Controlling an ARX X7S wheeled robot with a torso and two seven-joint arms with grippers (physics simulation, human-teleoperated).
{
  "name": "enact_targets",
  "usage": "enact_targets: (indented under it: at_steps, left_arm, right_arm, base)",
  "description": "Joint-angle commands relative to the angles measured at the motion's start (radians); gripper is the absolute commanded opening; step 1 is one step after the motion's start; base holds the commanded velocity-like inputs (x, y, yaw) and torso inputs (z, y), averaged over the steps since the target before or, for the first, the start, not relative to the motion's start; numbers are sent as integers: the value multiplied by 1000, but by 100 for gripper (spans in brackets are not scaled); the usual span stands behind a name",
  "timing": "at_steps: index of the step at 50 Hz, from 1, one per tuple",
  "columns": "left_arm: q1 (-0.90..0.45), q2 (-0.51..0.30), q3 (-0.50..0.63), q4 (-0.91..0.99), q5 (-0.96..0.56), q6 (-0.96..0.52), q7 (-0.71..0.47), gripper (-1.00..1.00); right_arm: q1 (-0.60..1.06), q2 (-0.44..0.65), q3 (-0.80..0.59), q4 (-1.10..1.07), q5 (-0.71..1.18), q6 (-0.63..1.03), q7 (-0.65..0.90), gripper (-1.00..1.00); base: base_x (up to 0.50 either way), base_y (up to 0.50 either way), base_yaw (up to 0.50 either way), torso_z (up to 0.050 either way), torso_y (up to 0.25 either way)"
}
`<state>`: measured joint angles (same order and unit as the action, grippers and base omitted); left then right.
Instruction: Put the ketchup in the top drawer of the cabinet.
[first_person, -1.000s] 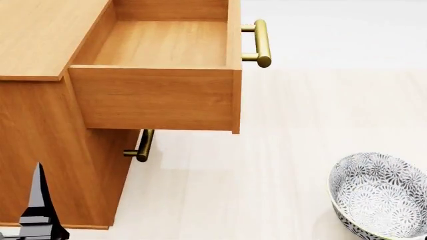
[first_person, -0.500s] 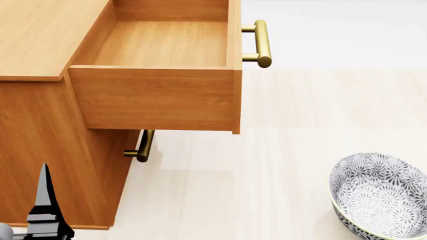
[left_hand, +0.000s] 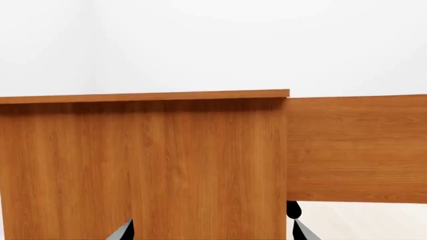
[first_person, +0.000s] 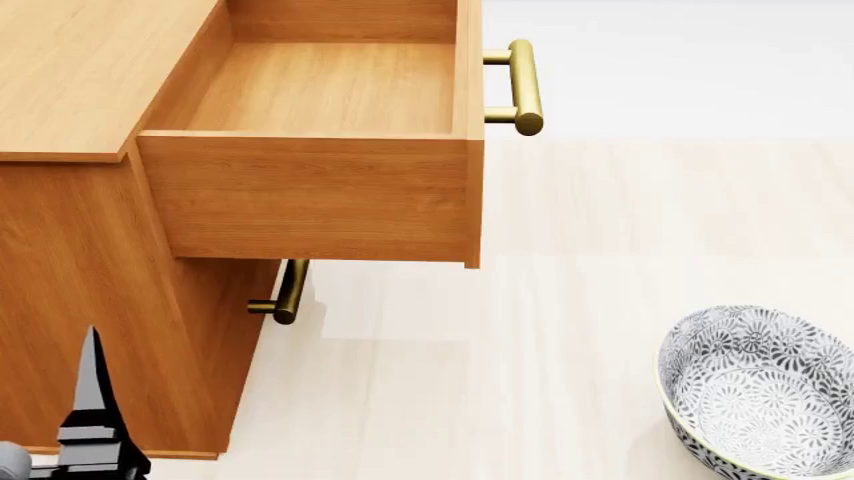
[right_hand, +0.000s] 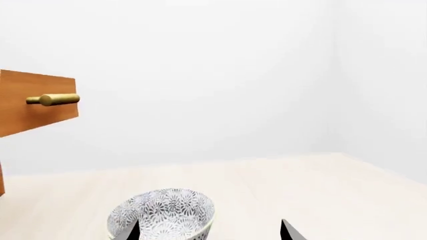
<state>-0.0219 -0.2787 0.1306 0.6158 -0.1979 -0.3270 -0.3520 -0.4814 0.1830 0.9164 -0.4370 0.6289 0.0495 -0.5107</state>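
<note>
The ketchup is out of view in every frame. The cabinet (first_person: 80, 90) fills the left of the head view, and its top drawer (first_person: 327, 90) stands pulled out with nothing inside, its brass handle (first_person: 523, 85) pointing right. My left gripper (left_hand: 212, 232) is open and faces the cabinet's side panel (left_hand: 143, 165), with nothing between its fingertips (left_hand: 123, 231). Only one of its fingers (first_person: 91, 400) shows in the head view, low beside the cabinet. My right gripper (right_hand: 210, 232) is open and empty short of the bowl (right_hand: 163, 212). The drawer handle (right_hand: 53, 99) shows off to one side.
A patterned grey-and-white bowl (first_person: 761, 390) sits on the pale floor at the lower right. The lower drawer is closed, and its brass handle (first_person: 287, 292) sticks out under the open top drawer. Pale floor stretches between the cabinet and the bowl.
In the head view my left gripper's finger has shifted slightly right beside the cabinet. The drawer and the bowl have not moved.
</note>
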Motion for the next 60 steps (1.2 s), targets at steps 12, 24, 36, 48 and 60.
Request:
enact_targets:
  at_steps: [12, 24, 36, 48, 60]
  left_arm:
    - [3, -9, 4, 1, -10, 5, -13, 100]
    - [2, -10, 5, -11, -14, 13, -17, 100]
    - [-1, -11, 8, -17, -18, 16, -22, 100]
    - [0, -14, 10, -24, -23, 19, -26, 100]
    - [-1, -16, 14, -29, -24, 20, -32, 100]
  right_arm:
    - [-4, -93, -52, 195, -68, -148, -113, 100]
    - [-11, -103, -64, 238, -93, -185, -120, 100]
    - [2, -113, -70, 302, -114, -253, -126, 100]
    - [0, -110, -115, 254, -168, -281, -109, 100]
    - [0, -104, -136, 266, -196, -293, -85, 100]
  base:
    - [0, 0, 0, 0, 0]
    - [0, 0, 0, 0, 0]
    - [0, 0, 0, 0, 0]
    - [0, 0, 0, 0, 0]
    - [0, 0, 0, 0, 0]
